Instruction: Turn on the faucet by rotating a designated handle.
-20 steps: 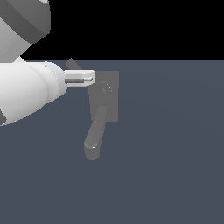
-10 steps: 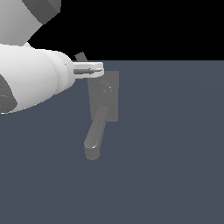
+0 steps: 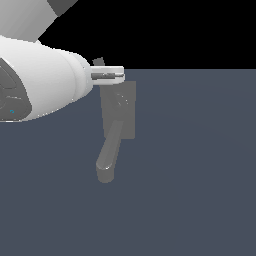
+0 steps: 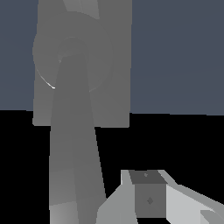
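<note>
1. The gripper sits in the upper left-centre of the exterior view, at the end of the big white arm that fills the upper left. Its light fingers point toward the exterior view's right, just over the top edge of the back plate. Whether they are spread or pressed together I cannot tell; nothing shows between them. In the wrist view only one finger shows, low in the frame.
2. The faucet lies in the centre-left of the exterior view on the dark blue-grey floor. Its flat rectangular plate carries a thick rounded handle running down toward the lower left.
3. The handle is a thick bar from the plate's round hub, easy to make out here.
4. The gripper probably hangs at the plate's top edge so a finger can push sideways against the lever and swing it round the hub.
</note>
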Available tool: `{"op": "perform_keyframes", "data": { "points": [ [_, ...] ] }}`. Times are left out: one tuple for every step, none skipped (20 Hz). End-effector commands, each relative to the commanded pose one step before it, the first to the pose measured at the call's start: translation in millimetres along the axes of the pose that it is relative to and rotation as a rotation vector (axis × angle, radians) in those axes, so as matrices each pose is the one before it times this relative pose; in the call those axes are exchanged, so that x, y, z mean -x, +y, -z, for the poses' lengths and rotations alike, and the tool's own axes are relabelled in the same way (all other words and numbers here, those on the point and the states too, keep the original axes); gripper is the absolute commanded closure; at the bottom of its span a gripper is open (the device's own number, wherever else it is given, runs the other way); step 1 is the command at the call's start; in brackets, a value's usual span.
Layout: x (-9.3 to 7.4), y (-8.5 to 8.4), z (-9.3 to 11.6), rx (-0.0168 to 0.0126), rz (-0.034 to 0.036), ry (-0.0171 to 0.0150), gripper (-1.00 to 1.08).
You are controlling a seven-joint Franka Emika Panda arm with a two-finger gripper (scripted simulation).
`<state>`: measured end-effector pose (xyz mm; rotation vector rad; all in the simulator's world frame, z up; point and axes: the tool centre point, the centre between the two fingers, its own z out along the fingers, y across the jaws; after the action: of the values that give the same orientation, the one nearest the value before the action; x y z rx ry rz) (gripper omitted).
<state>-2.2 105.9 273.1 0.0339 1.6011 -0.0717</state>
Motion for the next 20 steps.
{"op": "perform_keyframes", "data": {
  "points": [
    [7.34, -16.11, -2.2, -0.01311, -0.00224, -0.00984, 1.08],
    [1.6, -3.58, -0.21, 0.00011, -0.00029, -0.00135, 1.08],
    [1.6, -3.6, -0.22, 0.00011, -0.00029, -0.00135, 1.08],
    [1.61, -3.61, -0.22, 0.0001, -0.00028, -0.00135, 1.08],
    [1.66, -3.62, -0.2, 0.00011, -0.0003, -0.00143, 1.08],
    [1.61, -3.63, -0.23, 0.0001, -0.00028, -0.00135, 1.08],
    [1.66, -3.64, -0.21, 0.0001, -0.00029, -0.00143, 1.08],
    [1.62, -3.65, -0.24, 0.0001, -0.00027, -0.00135, 1.08],
    [1.66, -3.66, -0.22, 0.0001, -0.00029, -0.00143, 1.08],
    [1.67, -3.67, -0.23, 0.0001, -0.00028, -0.00143, 1.08],
    [1.67, -3.68, -0.23, 0.00009, -0.00027, -0.00144, 1.08],
    [1.67, -3.68, -0.24, 0.00009, -0.00027, -0.00144, 1.08],
    [1.71, -3.7, -0.23, 0.00009, -0.00027, -0.00152, 1.08],
    [1.67, -3.7, -0.27, 0.00008, -0.00025, -0.00144, 1.08],
    [0.0, 0.0, 0.0, 0.0, 0.0, 0.0, 1.08],
    [-22.15, 11.55, 8.62, 0.00898, -0.00202, 0.03869, 1.08],
    [0.19, -4.15, -0.41, -0.00044, 0.00008, -0.00208, 1.08],
    [0.17, -4.13, -0.42, -0.00043, 0.00008, -0.00202, 1.08],
    [0.17, -4.13, -0.42, -0.00043, 0.00008, -0.00202, 1.08],
    [0.2, -4.12, -0.41, -0.00045, 0.00008, -0.00208, 1.08]
  ]
}}
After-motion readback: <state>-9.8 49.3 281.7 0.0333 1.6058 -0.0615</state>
